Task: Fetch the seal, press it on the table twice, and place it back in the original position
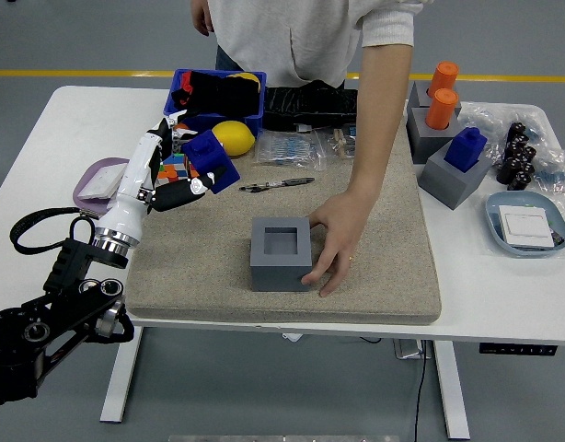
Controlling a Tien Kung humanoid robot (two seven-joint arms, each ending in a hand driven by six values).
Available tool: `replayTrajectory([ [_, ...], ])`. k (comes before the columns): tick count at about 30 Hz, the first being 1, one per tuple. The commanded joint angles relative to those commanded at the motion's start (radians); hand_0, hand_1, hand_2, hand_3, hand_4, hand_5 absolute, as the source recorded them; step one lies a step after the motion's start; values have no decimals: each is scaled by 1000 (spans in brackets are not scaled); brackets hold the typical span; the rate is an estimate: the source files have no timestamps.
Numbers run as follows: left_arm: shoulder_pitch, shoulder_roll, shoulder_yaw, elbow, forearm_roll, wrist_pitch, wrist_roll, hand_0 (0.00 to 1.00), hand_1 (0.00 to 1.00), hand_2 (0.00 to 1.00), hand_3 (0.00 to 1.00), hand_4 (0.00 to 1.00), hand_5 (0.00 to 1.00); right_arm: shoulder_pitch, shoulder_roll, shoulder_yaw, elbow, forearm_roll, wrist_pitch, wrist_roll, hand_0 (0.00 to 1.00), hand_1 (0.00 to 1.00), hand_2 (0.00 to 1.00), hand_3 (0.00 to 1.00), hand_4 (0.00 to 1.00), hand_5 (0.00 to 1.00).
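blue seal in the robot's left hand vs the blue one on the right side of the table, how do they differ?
The held seal is gripped by the left hand, lifted off the mat and tilted; the other blue seal sits upright. The held seal has no holder under it; the other blue seal stands in a grey block on the table's right side. The held seal hangs over the mat's left part, near the cubes. Both look alike: same blue, same blocky shape.
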Motion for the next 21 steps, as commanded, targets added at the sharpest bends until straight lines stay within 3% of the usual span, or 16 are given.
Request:
replayTrajectory([
  [9, 4, 27, 50, -138, 48, -24, 47, 504, 411, 437, 830, 641, 2, -1, -2, 2, 0, -2, -1, -1, 783, 682, 658, 616, 783, 437],
  [21, -16, 26, 133, -151, 43, -46, 70, 500, 406, 437, 830, 641, 2, 1, -2, 0, 0, -1, -2, -1, 783, 682, 658, 615, 783, 437],
])
